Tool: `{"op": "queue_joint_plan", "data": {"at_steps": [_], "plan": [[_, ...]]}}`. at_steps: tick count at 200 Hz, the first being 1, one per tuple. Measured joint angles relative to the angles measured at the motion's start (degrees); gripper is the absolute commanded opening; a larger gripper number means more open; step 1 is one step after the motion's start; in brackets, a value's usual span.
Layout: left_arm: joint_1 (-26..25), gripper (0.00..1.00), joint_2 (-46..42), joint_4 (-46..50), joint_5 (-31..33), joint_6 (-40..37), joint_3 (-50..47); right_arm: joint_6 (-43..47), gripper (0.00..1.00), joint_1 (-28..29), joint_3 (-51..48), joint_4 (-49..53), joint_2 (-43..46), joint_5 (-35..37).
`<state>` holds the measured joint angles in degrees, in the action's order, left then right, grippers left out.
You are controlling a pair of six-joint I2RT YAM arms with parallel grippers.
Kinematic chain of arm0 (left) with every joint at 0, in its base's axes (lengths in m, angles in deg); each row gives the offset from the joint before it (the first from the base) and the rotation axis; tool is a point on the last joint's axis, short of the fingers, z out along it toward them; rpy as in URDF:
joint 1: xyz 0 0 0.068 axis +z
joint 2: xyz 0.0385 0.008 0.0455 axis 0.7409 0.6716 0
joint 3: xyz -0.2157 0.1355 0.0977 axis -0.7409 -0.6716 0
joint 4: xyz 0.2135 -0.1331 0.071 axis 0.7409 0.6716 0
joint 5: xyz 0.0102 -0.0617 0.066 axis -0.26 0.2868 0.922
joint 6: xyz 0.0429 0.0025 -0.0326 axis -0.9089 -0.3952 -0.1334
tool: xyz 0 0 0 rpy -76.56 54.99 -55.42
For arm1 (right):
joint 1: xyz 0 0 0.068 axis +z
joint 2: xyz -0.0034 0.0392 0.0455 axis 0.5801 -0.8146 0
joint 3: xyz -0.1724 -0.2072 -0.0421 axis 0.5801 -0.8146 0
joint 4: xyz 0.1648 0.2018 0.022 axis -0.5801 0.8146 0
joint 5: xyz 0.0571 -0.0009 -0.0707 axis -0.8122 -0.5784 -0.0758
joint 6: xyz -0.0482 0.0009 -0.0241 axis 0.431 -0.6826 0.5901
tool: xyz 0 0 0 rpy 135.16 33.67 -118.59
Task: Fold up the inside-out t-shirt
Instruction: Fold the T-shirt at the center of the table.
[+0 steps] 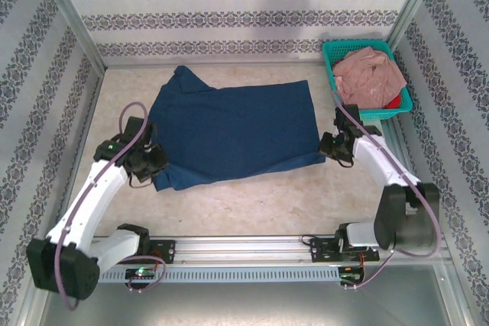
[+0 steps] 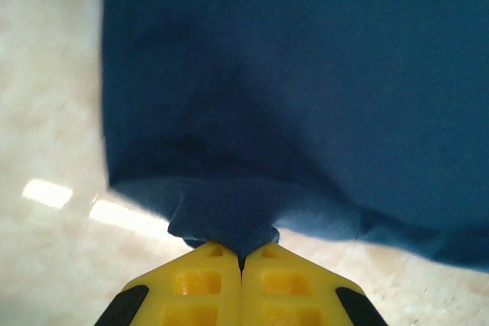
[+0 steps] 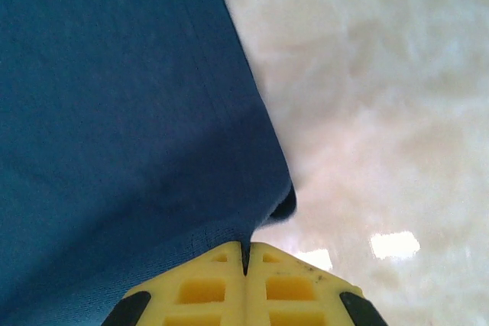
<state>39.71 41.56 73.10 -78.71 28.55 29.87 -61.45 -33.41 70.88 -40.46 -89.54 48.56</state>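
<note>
Both tools clenched: left gripper (image 2: 241, 259) pinches a bunched nub of the t-shirt (image 1: 237, 131) at its near-left corner; right gripper (image 3: 245, 253) is clamped on the near-right corner, hem edge running into the jaws. The shirt lies spread mostly flat mid-table (image 1: 252, 204), a sleeve poking out far left. Judged light, limp, wrinkly knit: it will sag and drag between two holds, and is neither slippery nor fragile. Corners and hem look like the sensible holds, though thin pinches may slip under tension. Pink garment (image 1: 370, 74) sits apart in the teal basket (image 1: 330, 66).
</note>
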Motion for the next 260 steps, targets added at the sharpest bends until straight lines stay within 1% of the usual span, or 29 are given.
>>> {"op": "queue_joint_plan", "data": {"at_steps": [26, 46, 74, 101, 141, 186, 260], "plan": [[2.01, 0.00, 8.57, -5.81, -1.31, -3.52, 5.11, 2.54, 0.01, 0.50, 5.95, -0.50, -7.10, 0.72], [3.15, 0.00, 13.55, -8.66, -1.81, -5.51, 8.92, 4.02, 0.01, 1.01, 9.62, -0.66, -11.61, 1.55], [4.76, 0.00, 18.53, -10.95, -2.49, -7.56, 12.96, 5.55, 0.01, 1.22, 13.77, -0.63, -16.50, 2.84], [5.68, 0.00, 22.32, -11.78, -2.95, -9.07, 16.46, 6.75, 0.01, 1.22, 16.00, -0.63, -19.30, 4.48], [5.99, 0.00, 26.05, -12.83, -3.17, -10.27, 19.56, 7.41, 0.01, 1.22, 17.53, -0.39, -21.27, 5.81], [7.43, 0.00, 28.09, -13.14, -3.41, -11.13, 20.76, 7.41, 0.02, 1.57, 19.69, -0.44, -24.02, 5.79], [7.48, 0.00, 30.77, -13.97, -4.44, -11.13, 23.37, 7.98, 0.02, 2.36, 22.38, -0.66, -27.98, 6.71]]}}
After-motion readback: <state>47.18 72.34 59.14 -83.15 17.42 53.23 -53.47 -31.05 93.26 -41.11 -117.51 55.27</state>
